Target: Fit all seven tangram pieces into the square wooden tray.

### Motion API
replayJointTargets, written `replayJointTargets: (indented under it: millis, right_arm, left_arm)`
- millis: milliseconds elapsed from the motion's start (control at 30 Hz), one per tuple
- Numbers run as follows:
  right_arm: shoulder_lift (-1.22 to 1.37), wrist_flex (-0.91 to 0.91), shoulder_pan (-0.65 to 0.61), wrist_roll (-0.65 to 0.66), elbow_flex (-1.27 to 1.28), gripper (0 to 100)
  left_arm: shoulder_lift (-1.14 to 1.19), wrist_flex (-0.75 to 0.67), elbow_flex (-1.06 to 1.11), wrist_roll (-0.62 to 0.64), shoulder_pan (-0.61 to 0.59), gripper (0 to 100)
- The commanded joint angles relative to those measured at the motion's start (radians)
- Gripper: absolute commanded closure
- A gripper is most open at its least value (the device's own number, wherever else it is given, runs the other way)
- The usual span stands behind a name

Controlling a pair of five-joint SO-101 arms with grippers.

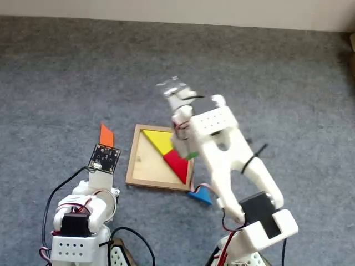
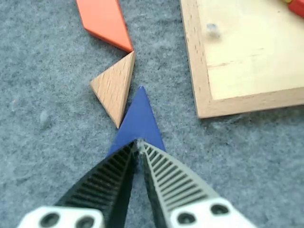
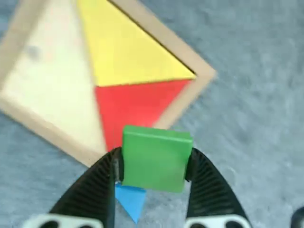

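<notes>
The square wooden tray (image 1: 136,166) holds a yellow triangle (image 1: 157,139) and a red triangle (image 1: 176,163) in its right half. My right gripper (image 3: 154,161) is shut on a green square (image 3: 156,159), held above the tray's rim (image 3: 199,76) beside the red triangle (image 3: 137,107). Left of the tray, my left gripper (image 2: 137,142) is shut, its tips over the base of a dark blue triangle (image 2: 139,118) lying on the carpet. A plain wooden triangle (image 2: 114,88) touches the dark blue one. An orange parallelogram (image 2: 103,21) lies just beyond them.
A light blue triangle (image 1: 201,194) lies on the grey carpet off the tray's near right corner, under the right arm. The tray's left half (image 2: 247,52) is bare wood. Open carpet stretches beyond the tray and to both sides.
</notes>
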Motion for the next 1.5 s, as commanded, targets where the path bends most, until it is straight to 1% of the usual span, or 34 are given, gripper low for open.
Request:
replayJointTargets:
  millis: [0,133,233,300,400,467,633,800,900,1033,1133,1233,1333,1467]
  right_arm:
    - [-0.007,-0.056,-0.131,-0.009,-0.038,96.1]
    - [-0.005,-0.170,-0.225,-0.012,0.022,96.1]
    - [-0.005,-0.245,-0.254,-0.084,0.064,95.2]
    - [-0.005,-0.272,-0.259,-0.110,0.081,90.3]
    - [-0.005,-0.283,-0.260,-0.115,0.099,80.1]
    - [-0.005,-0.280,-0.260,-0.115,0.099,76.6]
    - [-0.010,-0.268,-0.260,-0.115,0.099,76.6]
    - [-0.016,-0.136,-0.254,-0.110,0.090,76.6]
    - [-0.018,-0.030,-0.232,-0.109,0.065,76.7]
    - [-0.016,0.065,-0.205,-0.104,0.062,76.7]
    - [-0.019,0.113,-0.177,-0.031,0.102,76.7]
    - [-0.074,0.099,-0.157,0.012,0.176,76.5]
    - [-0.182,0.061,-0.140,0.049,0.295,76.4]
    - [-0.320,-0.031,-0.139,0.092,0.486,76.3]
  left_arm:
    - [-0.042,0.005,0.019,-0.005,0.012,99]
    - [-0.042,0.005,0.019,-0.005,0.012,99]
    - [-0.042,0.005,0.019,-0.005,0.012,99]
    - [-0.042,0.005,0.019,-0.005,0.012,99]
    - [-0.042,0.005,0.019,-0.005,0.012,99]
    - [-0.042,0.005,0.019,-0.005,0.012,99]
    - [-0.042,0.005,0.019,-0.005,0.012,99]
    - [-0.042,0.005,0.019,-0.005,0.012,99]
    - [-0.042,0.005,0.019,-0.005,0.012,99]
    - [-0.042,0.005,0.019,-0.005,0.012,99]
    - [-0.042,0.005,0.019,-0.005,0.012,99]
    - [-0.042,0.005,0.019,-0.005,0.012,99]
    - [-0.042,0.005,0.019,-0.005,0.012,99]
    - [-0.042,0.005,0.019,-0.005,0.012,99]
